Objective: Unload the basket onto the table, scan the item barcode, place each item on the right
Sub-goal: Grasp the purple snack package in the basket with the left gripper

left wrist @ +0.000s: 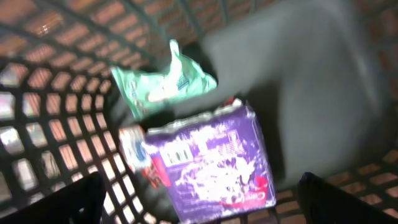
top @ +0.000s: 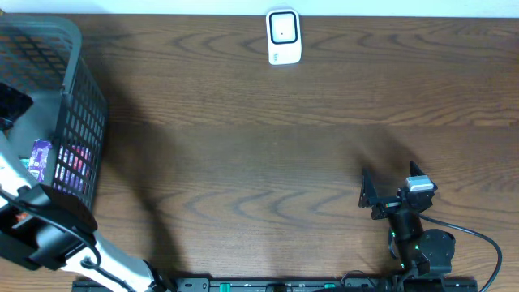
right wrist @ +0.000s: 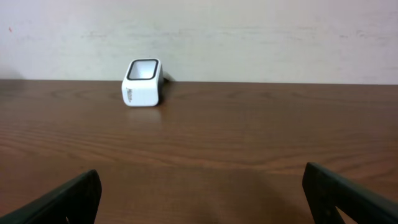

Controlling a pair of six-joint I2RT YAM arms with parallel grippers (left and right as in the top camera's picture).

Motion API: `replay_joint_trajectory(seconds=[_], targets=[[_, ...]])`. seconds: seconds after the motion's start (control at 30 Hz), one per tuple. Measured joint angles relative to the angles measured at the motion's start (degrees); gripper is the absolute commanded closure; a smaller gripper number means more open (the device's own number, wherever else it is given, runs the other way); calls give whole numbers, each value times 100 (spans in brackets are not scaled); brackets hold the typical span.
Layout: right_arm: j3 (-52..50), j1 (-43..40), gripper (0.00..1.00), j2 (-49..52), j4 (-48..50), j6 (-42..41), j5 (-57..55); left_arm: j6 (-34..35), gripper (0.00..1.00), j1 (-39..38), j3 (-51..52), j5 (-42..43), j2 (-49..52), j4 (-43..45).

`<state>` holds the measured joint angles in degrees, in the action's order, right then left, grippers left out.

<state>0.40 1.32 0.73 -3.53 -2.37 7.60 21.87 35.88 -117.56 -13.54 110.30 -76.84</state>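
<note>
Purple box (left wrist: 211,162) is framed in the basket (left wrist: 323,81) by the wide-open, empty left gripper (left wrist: 202,202); right gripper (right wrist: 202,199) is likewise spread, empty.

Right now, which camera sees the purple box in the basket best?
The left wrist camera. The purple box fills the middle of its picture, close up inside the basket, though blurry. The overhead camera shows only a small purple patch in the basket. The right wrist camera does not show it.
</note>
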Motion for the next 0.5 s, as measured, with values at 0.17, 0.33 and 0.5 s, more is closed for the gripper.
replay_joint_trajectory(seconds=[0.17, 0.33, 0.5], targets=[[0, 0, 1, 0, 0, 0, -2, 514, 2, -74, 153, 79, 107, -72], [0, 0, 1, 0, 0, 0, 0, 793, 2, -85, 793, 120, 109, 372], [0, 0, 1, 0, 0, 0, 0, 857, 2, -125, 1499, 122, 109, 896]])
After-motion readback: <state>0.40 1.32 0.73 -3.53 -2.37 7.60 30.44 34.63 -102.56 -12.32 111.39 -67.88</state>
